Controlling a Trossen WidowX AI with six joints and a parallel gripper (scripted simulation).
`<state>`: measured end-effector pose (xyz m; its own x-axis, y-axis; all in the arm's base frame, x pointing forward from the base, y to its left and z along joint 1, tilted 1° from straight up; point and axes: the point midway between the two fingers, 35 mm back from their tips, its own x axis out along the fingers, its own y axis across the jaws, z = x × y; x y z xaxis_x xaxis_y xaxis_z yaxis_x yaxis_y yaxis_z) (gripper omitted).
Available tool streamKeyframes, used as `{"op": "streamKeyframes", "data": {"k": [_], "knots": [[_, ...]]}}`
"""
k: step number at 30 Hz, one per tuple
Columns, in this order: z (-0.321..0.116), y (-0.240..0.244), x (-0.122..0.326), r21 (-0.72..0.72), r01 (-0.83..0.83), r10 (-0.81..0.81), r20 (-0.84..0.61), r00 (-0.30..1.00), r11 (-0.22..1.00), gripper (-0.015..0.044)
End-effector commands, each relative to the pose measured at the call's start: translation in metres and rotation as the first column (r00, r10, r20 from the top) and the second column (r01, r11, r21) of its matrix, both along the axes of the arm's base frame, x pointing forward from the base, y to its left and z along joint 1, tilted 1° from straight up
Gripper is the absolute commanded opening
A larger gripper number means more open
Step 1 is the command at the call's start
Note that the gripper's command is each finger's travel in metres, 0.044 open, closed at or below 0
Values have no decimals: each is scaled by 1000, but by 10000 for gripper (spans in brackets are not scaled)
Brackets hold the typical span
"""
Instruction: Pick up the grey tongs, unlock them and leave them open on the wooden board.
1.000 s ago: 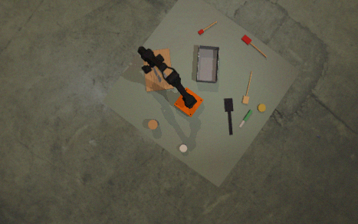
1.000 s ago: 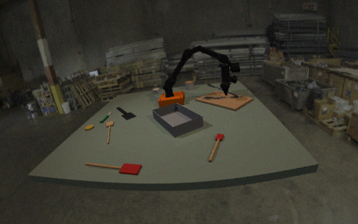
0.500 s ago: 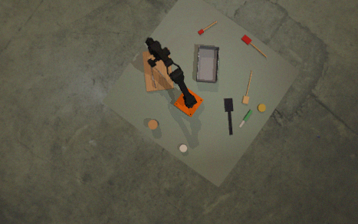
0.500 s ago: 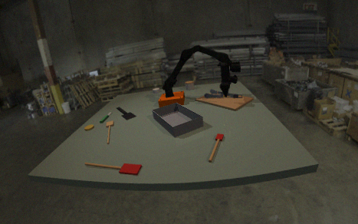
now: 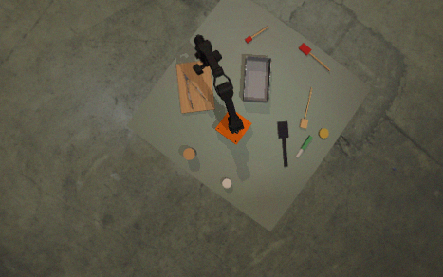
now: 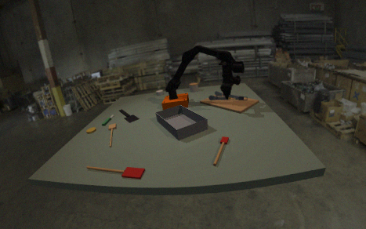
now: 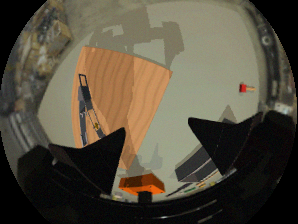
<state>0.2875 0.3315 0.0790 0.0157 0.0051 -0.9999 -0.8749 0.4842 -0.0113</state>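
The grey tongs [image 5: 190, 92] [image 6: 236, 97] [image 7: 85, 93] lie on the wooden board [image 5: 208, 87] [image 6: 240, 107] [image 7: 110, 75]. Their two arms stand apart in a V from the hinge. In the wrist view the hinge end with its wire loop is at the upper left, and the left finger hides the far ends of the arms. My gripper [image 5: 208, 63] [image 6: 228, 94] [image 7: 157, 126] is wide open and points down beside the tongs, with nothing between its fingers. The roasting tin [image 5: 270, 80] [image 6: 193, 130] [image 7: 192, 167] stands apart from the board, with no tongs across it.
The orange arm base [image 5: 224, 128] [image 6: 175, 103] [image 7: 141, 185] is near the board. A black spatula [image 5: 283, 130] [image 6: 130, 118], red-headed tools [image 5: 305, 48] [image 6: 133, 172], a green-handled tool [image 5: 305, 142] and a yellow disc [image 5: 323, 133] lie farther off. Two round items [image 5: 189, 154] [image 5: 227, 183] stand beyond the base.
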Motion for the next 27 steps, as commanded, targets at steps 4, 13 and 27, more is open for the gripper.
{"op": "streamKeyframes", "data": {"k": [4,13,27], "knots": [[39,-5,1,11,14,-14,10,1000,1000,440],[39,-5,1,11,14,-14,10,1000,1000,440],[39,-5,1,11,14,-14,10,1000,1000,440]]}}
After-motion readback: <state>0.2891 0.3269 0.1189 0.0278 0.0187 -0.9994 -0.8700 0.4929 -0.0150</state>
